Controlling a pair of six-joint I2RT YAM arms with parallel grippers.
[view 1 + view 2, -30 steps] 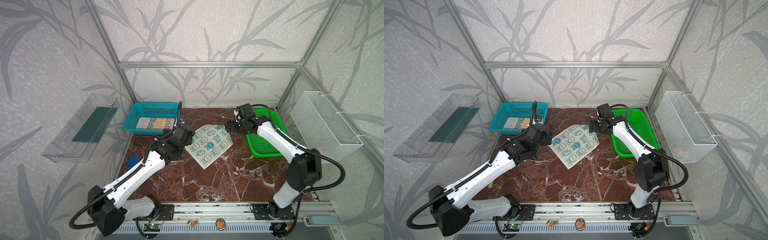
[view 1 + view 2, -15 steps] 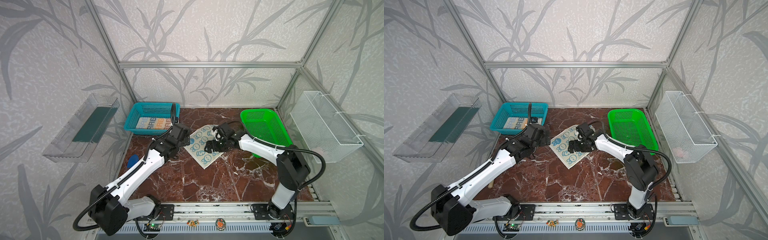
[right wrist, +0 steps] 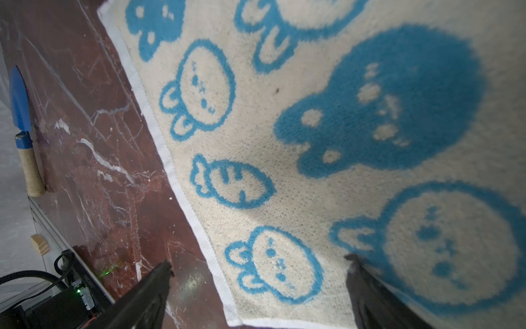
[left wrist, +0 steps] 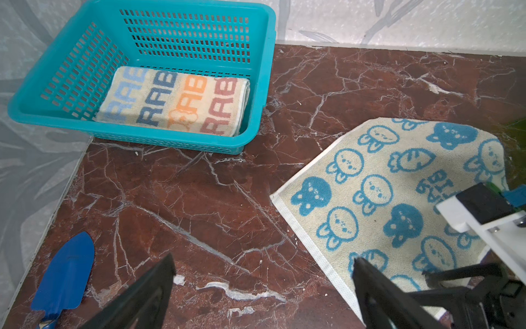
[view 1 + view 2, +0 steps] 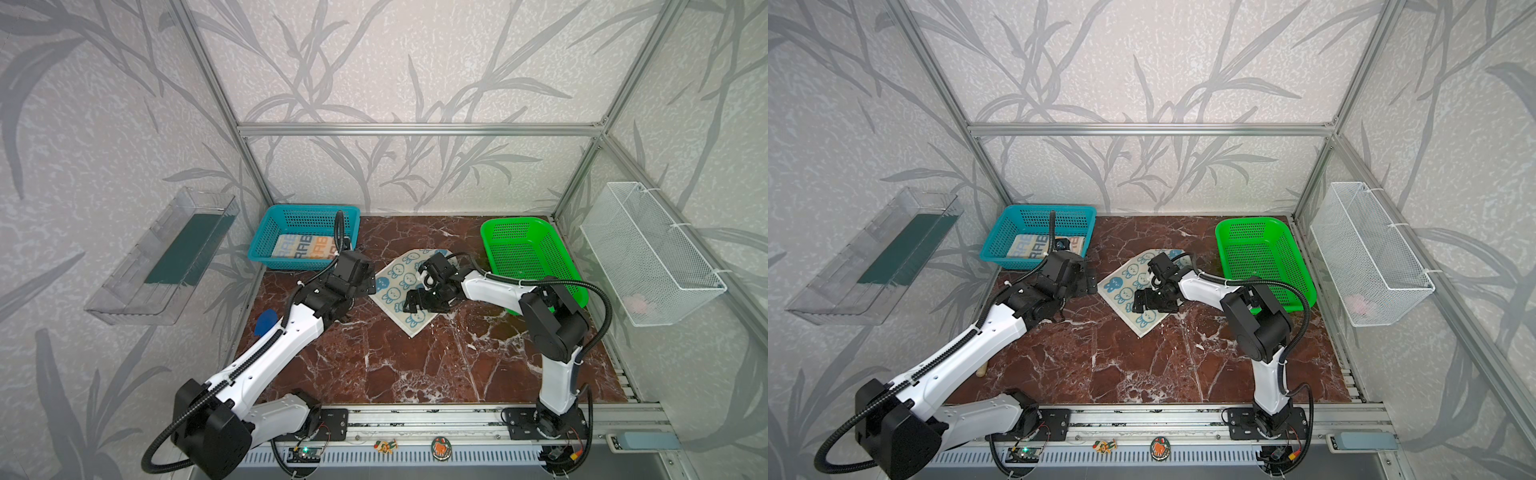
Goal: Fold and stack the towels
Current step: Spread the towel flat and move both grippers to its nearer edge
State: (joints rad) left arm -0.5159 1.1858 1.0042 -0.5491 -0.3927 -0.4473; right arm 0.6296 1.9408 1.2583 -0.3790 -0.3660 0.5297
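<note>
The right claw, jaws spread and empty, now hangs low over the blue-bunny towel, straddling its hemmed edge. A second ago it stood at the cloth's far side, by the green basket. Under the claw the towel lies flat and unfolded on the worktop. Just beside it, at the cloth's corner, the left claw hovers, equally spread. Beyond that claw the striped towel sits folded in the teal basket. Only the right claw looks lined up to pinch an edge for the first fold.
</note>
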